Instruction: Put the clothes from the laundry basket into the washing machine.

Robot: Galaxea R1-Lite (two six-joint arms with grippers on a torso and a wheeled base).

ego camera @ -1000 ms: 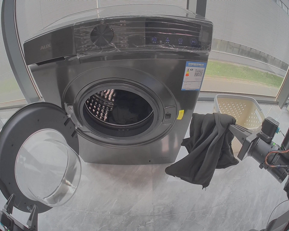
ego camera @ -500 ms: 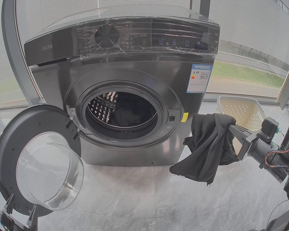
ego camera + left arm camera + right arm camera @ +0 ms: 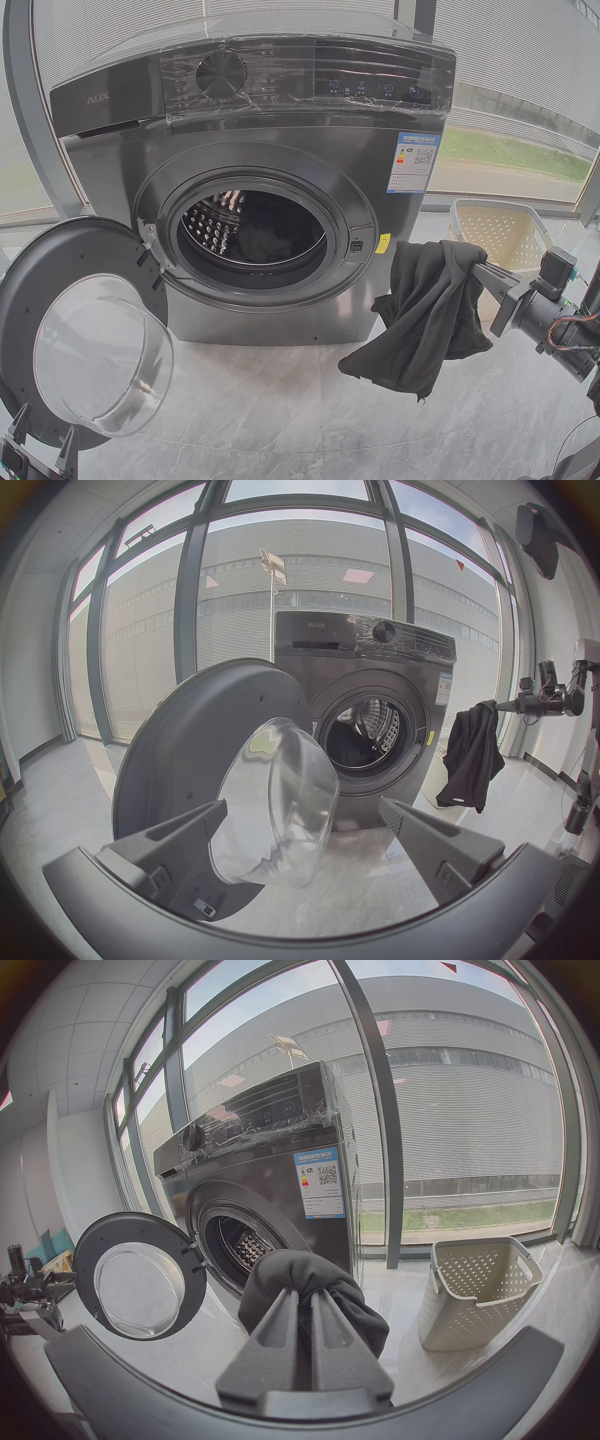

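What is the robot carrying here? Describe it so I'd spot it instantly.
Start at the grey front-loading washing machine with its door open, then look to its right, before the cream laundry basket. There a black garment hangs limp above the floor from the right gripper, jaws shut on its top fold; it is the only cloth hanging in the air.
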